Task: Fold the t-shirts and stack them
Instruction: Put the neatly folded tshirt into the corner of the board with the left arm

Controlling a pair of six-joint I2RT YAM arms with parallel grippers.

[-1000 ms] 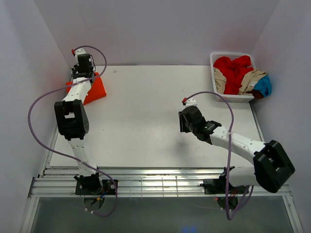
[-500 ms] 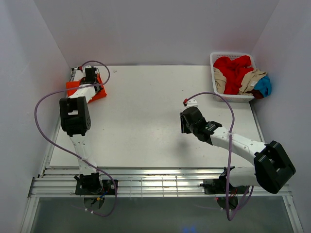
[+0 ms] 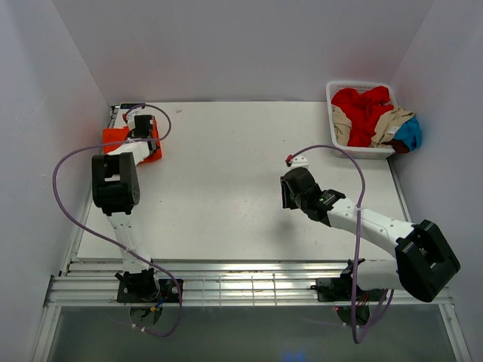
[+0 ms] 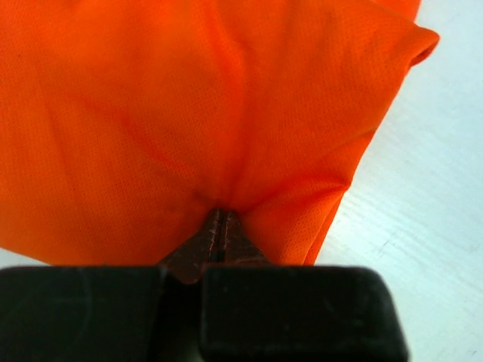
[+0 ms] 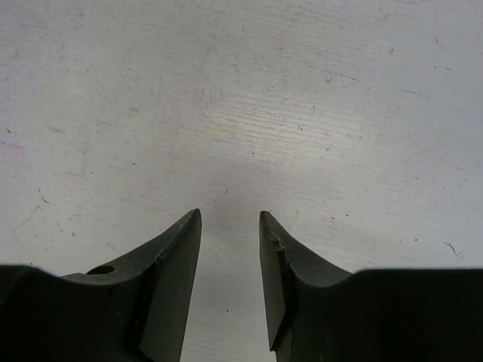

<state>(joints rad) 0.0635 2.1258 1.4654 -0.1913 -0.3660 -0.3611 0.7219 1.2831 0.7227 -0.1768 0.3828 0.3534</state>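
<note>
The bright orange t-shirt (image 3: 113,138) lies bunched at the table's far left corner and fills most of the left wrist view (image 4: 151,113). My left gripper (image 3: 142,125) (image 4: 219,215) is low over it, shut, with the cloth puckered and pinched at its fingertips. The red t-shirt (image 3: 362,104), a tan one (image 3: 394,121) and a blue one (image 3: 412,134) sit heaped in the basket. My right gripper (image 3: 285,191) (image 5: 230,216) hovers over the bare table right of centre, open with nothing between its fingers.
The white lattice basket (image 3: 362,154) stands at the far right corner, the blue cloth spilling over its right side. The white table (image 3: 219,166) is walled at the left, back and right. Purple cables loop off both arms.
My left gripper has come down and slightly towards the front right with the orange t-shirt, which has sunk from a raised peak to a flatter heap. The right arm has barely moved.
</note>
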